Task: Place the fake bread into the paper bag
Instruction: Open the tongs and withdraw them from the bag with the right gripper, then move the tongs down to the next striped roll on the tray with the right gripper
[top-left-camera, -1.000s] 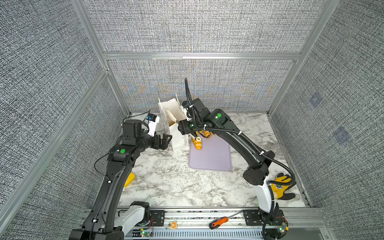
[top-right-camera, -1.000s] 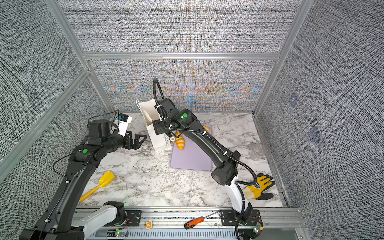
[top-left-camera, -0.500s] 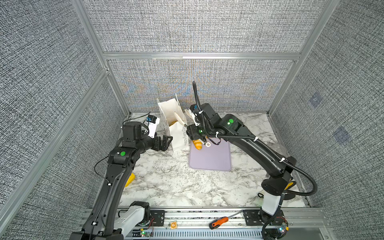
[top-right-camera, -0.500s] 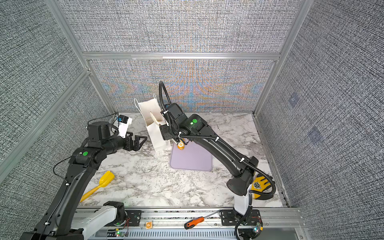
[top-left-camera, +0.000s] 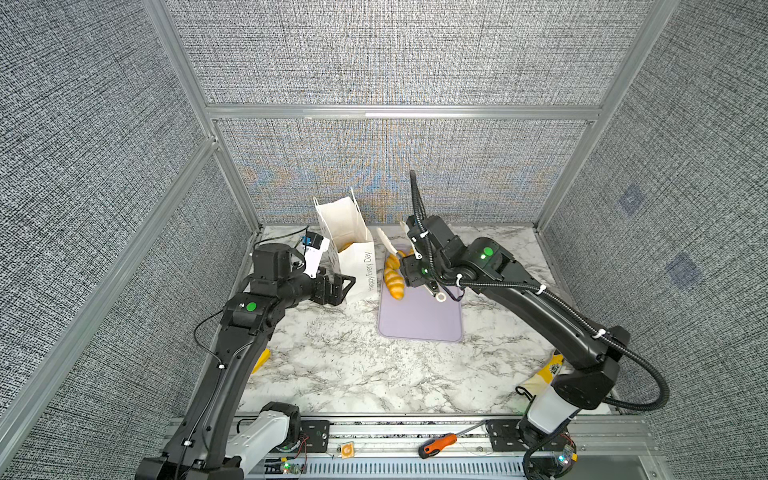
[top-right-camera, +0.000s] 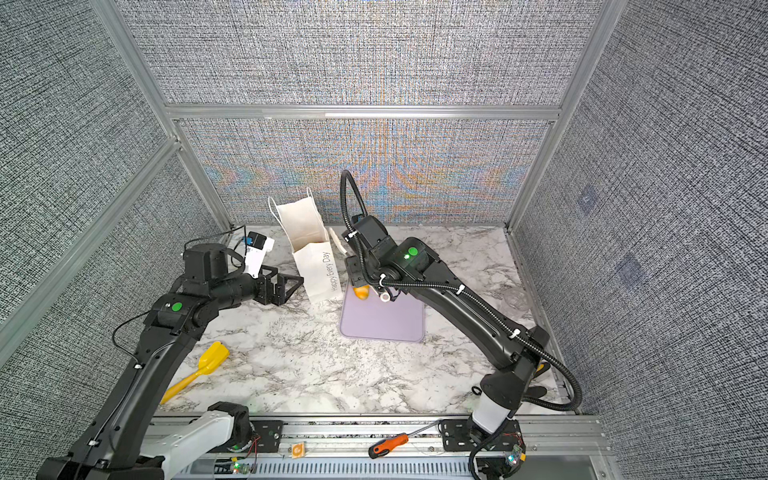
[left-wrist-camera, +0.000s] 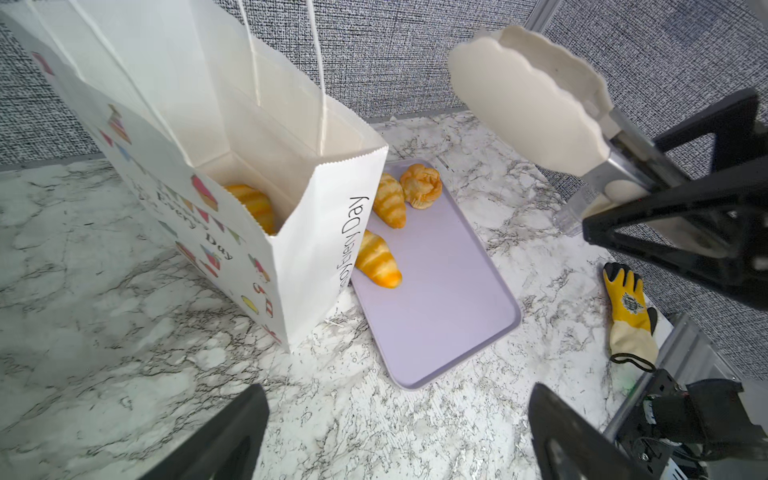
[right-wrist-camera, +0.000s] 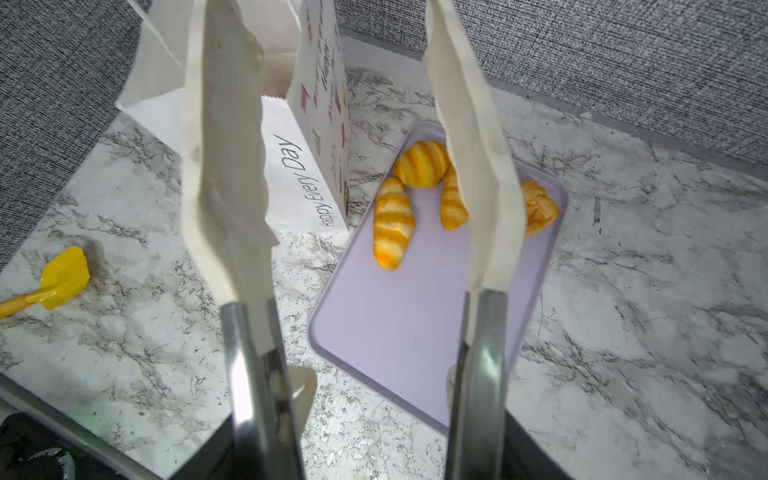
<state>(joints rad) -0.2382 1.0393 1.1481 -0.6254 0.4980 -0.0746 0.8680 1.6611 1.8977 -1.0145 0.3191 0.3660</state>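
Four fake bread pieces (right-wrist-camera: 392, 222) on lilac tray (right-wrist-camera: 407, 324), below right gripper (top-left-camera: 415, 272) — clamped on tongs (right-wrist-camera: 224, 166), blades apart, empty. One more inside paper bag (left-wrist-camera: 324, 232), just ahead of left gripper (top-left-camera: 338, 286) — jaws wide, holding nothing.

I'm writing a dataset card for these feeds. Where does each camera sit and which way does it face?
Both top views: high over the front rail, looking down at the marble table; both arms whole.
Left wrist: on the left arm, facing paper bag and lilac tray; fingers of the open left gripper show.
Right wrist: on the right arm, looking along the right gripper's tongs at the croissants.
Shared: both wrist views show bag, tray, croissants.
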